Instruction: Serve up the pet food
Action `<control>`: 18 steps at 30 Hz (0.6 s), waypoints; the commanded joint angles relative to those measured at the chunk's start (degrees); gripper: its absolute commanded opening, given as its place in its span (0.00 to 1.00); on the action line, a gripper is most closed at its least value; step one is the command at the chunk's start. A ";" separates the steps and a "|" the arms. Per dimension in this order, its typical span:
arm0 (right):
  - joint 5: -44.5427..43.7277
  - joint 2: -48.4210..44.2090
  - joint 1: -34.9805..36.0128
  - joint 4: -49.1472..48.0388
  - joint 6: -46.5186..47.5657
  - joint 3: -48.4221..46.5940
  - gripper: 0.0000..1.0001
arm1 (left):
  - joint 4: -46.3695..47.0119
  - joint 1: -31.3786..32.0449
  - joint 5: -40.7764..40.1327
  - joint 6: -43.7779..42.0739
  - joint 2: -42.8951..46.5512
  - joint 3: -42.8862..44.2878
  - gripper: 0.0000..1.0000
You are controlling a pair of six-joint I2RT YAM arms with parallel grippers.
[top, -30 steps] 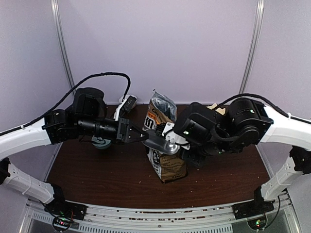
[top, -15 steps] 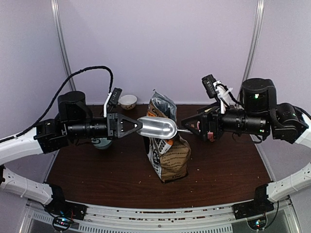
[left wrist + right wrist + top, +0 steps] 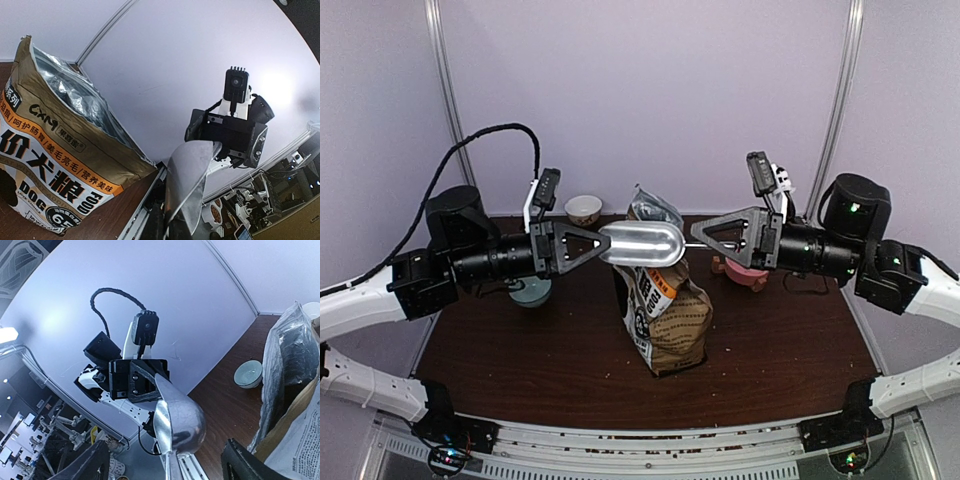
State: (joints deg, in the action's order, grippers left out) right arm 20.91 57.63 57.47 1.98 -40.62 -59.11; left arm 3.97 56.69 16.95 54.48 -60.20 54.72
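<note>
While the left tool point(image 3: 600, 245) pinches a scoop point(image 3: 642, 243) above the pet food bag point(image 3: 670, 315), the right tool point(image 3: 696, 238) gapes.

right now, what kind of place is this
Probably a robot lab booth: plain lilac panels on metal posts, two arms bolted to a brown table, more workstations visible beyond.

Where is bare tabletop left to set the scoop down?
Bare dark wooden table front-left of the brown kraft pet food bag, and front-right, in front of the pink bowl. Crowded behind: teal bowl, small white bowl.
</note>
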 commanded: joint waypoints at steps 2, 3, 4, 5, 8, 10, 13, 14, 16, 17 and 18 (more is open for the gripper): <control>5.91 1.44 -0.23 -4.09 -3.64 -0.11 0.74 | 4.15 -0.35 1.42 0.02 0.31 0.11 0.00; 6.38 1.70 -0.23 -4.20 -3.75 -0.20 0.72 | 4.05 -0.35 1.62 0.04 0.27 0.12 0.00; 6.58 1.92 -0.23 -4.16 -3.76 -0.36 0.70 | 4.09 -0.35 1.74 0.02 0.26 0.19 0.00; 6.74 2.06 -0.21 -4.10 -3.76 -0.43 0.69 | 3.93 -0.35 1.77 0.01 0.26 0.20 0.00; 7.56 2.84 -0.23 -3.63 -3.58 -0.95 0.64 | 3.57 -0.35 1.85 -0.05 0.18 0.30 0.00; 7.90 3.16 -0.25 -3.54 -3.54 -1.09 0.62 | 3.13 -0.35 2.01 -0.21 0.02 0.54 0.00; 8.25 3.43 -0.20 -3.35 -3.62 -1.17 0.58 | 2.26 -0.35 2.27 -0.64 -0.25 0.91 0.00; 8.27 3.50 -0.19 -3.17 -3.53 -1.18 0.55 | 2.25 -0.35 2.37 -0.63 -0.26 0.87 0.00; 8.27 3.55 -0.18 -2.78 -3.48 -1.26 0.50 | 2.15 -0.35 2.38 -0.68 -0.35 0.92 0.00; 8.30 3.61 -0.20 -2.72 -3.40 -1.27 0.48 | 2.10 -0.35 2.39 -0.69 -0.35 0.96 0.00; 8.28 3.55 -0.25 -2.59 -3.37 -1.27 0.46 | 2.16 -0.35 2.39 -0.72 -0.31 0.99 0.00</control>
State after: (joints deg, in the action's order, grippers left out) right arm 27.88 61.21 57.45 0.30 -43.94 -59.11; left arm 3.57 56.69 18.41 54.50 -60.45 54.72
